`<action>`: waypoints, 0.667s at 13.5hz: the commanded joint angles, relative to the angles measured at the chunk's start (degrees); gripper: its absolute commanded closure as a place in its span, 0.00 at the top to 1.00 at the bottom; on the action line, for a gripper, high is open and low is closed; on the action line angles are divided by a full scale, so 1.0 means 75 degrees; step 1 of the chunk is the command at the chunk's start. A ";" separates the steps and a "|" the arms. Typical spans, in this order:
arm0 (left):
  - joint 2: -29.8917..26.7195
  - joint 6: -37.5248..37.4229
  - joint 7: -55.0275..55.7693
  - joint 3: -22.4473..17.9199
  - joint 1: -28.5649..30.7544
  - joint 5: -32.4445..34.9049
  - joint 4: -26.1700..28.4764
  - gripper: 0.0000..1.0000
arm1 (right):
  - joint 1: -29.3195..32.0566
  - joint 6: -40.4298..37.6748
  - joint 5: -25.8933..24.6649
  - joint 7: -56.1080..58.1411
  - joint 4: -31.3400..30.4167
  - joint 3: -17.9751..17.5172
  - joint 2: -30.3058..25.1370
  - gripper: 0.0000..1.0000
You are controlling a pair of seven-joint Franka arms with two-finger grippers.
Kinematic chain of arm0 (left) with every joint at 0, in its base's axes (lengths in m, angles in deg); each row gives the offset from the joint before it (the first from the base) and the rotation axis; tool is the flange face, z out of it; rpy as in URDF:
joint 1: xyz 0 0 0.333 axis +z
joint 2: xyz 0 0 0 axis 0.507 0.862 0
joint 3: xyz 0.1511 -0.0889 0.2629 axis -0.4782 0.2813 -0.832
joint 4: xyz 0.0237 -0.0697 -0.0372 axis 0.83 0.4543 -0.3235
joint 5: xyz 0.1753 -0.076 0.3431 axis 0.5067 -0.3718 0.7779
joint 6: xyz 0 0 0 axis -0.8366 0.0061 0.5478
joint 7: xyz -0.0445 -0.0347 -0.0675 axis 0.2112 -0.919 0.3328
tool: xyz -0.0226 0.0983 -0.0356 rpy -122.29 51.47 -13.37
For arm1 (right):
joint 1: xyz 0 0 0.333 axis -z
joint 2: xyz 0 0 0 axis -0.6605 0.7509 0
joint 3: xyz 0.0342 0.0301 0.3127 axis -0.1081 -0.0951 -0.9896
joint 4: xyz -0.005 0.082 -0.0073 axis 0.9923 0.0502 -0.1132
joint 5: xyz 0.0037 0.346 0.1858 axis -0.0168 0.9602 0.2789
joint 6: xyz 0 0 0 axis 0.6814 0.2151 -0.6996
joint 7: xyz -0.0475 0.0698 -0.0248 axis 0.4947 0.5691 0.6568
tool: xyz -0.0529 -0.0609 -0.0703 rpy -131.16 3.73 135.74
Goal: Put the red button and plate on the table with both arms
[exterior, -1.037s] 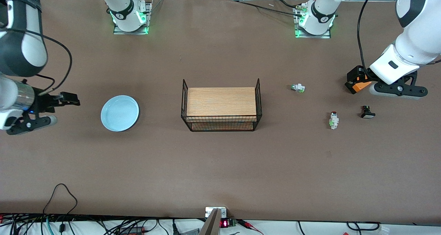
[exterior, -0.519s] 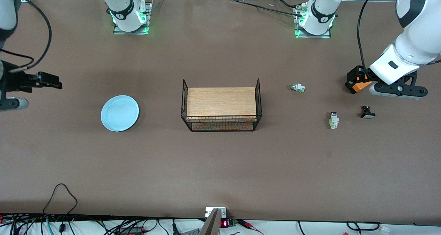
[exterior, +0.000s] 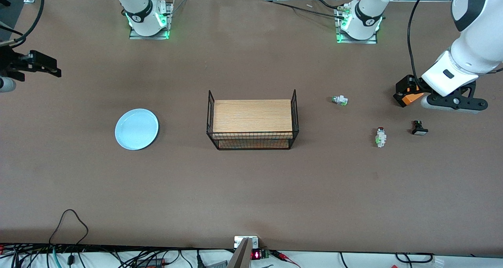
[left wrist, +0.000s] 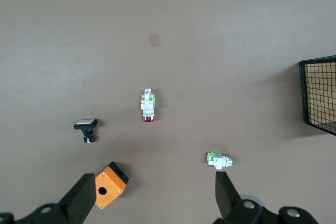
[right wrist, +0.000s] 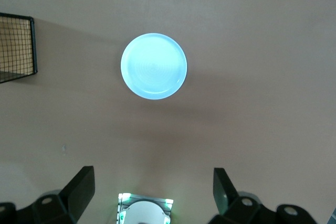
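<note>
The light-blue plate (exterior: pixel 136 129) lies flat on the brown table (exterior: pixel 251 189) toward the right arm's end; it also shows in the right wrist view (right wrist: pixel 154 66). The red button (exterior: pixel 380 136) lies on its side on the table toward the left arm's end; it also shows in the left wrist view (left wrist: pixel 148 106). My left gripper (exterior: pixel 454 101) hangs open and empty (left wrist: pixel 152 203) over the table beside an orange box. My right gripper (exterior: pixel 47 67) is open and empty (right wrist: pixel 153 190), high over the table's end, well apart from the plate.
A wire crate with a wooden board bottom (exterior: pixel 252 120) stands mid-table. A green-capped switch (exterior: pixel 339 100), a black switch (exterior: pixel 419 128) and an orange box (exterior: pixel 410 97) lie near the red button. The right arm's base (right wrist: pixel 144 211) shows under its gripper.
My right gripper has drawn away from beside the plate, rising toward the robots' side of the table. The plate, the switches and the left arm have not moved.
</note>
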 commanded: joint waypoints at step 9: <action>-0.0046 -0.0003 -0.0119 -0.0041 0.0023 -0.0172 0.0054 1.00 | -0.0040 0.0373 -0.0071 -0.0087 -0.1559 -0.0463 -0.1222 1.00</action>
